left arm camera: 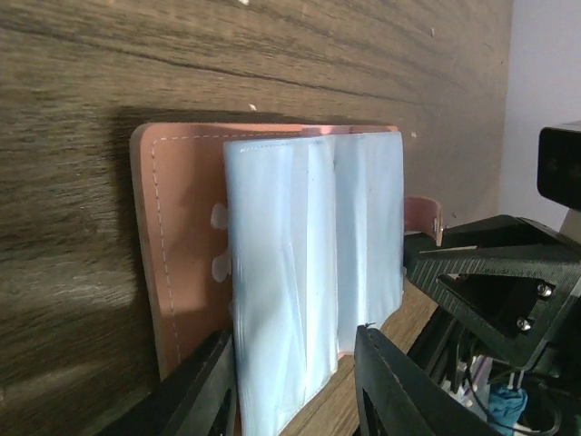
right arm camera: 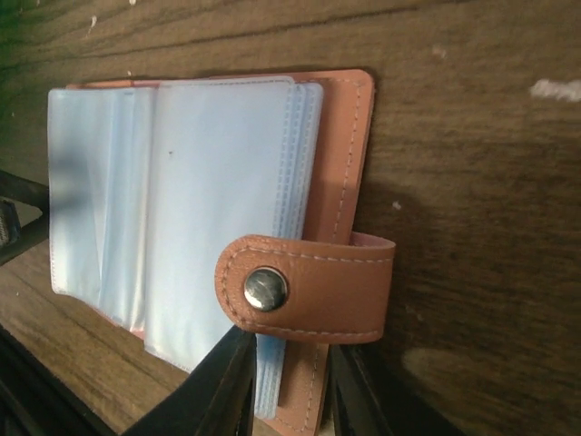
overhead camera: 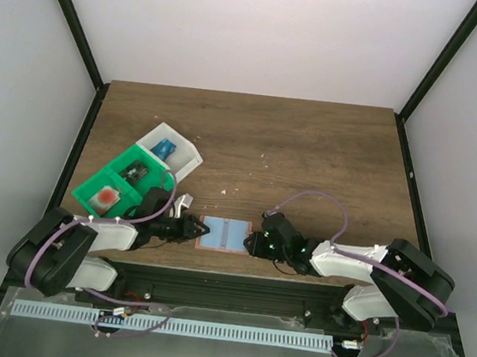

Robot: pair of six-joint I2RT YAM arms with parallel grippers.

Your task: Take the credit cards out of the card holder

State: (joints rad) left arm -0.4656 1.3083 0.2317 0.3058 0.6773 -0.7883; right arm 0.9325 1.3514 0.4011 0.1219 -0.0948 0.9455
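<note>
The card holder lies open on the table near the front edge, between my two grippers. Its light blue sleeves show no card. My left gripper is open, and its fingers straddle the sleeve pages at the holder's left side. My right gripper is closing on the holder's right edge, just below the salmon snap tab. The credit cards lie in the trays: a red and white card, a dark card and a blue card.
A green tray and a white tray stand at the left, behind my left arm. The table's front edge runs just below the holder. Black frame posts rise at the table's back corners.
</note>
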